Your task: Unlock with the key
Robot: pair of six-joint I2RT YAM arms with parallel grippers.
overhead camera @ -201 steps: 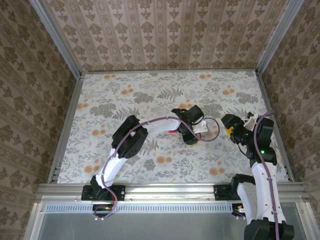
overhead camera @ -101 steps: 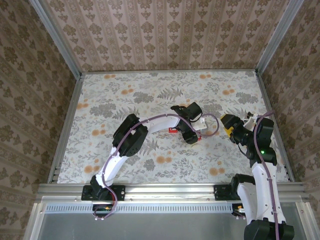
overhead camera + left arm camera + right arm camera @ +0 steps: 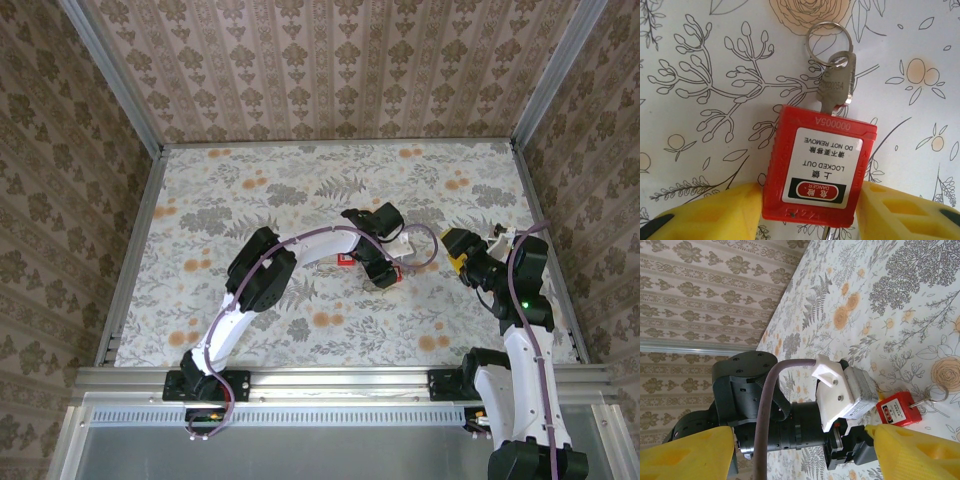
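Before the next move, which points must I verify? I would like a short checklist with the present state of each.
1. Key seated in the red padlock: ok, blade inside the body.
2. Left gripper around the padlock: ok, fingers flank it.
3. Firm hold on the padlock: cannot tell.
4. Right gripper open and empty: ok.
5. Right gripper at the key: not ok, apart from it.
6. Shackle released: cannot tell, hidden.

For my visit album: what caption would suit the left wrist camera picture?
Red lockout padlock on floral cloth, key in its keyhole, flanked by yellow fingers of the left gripper.
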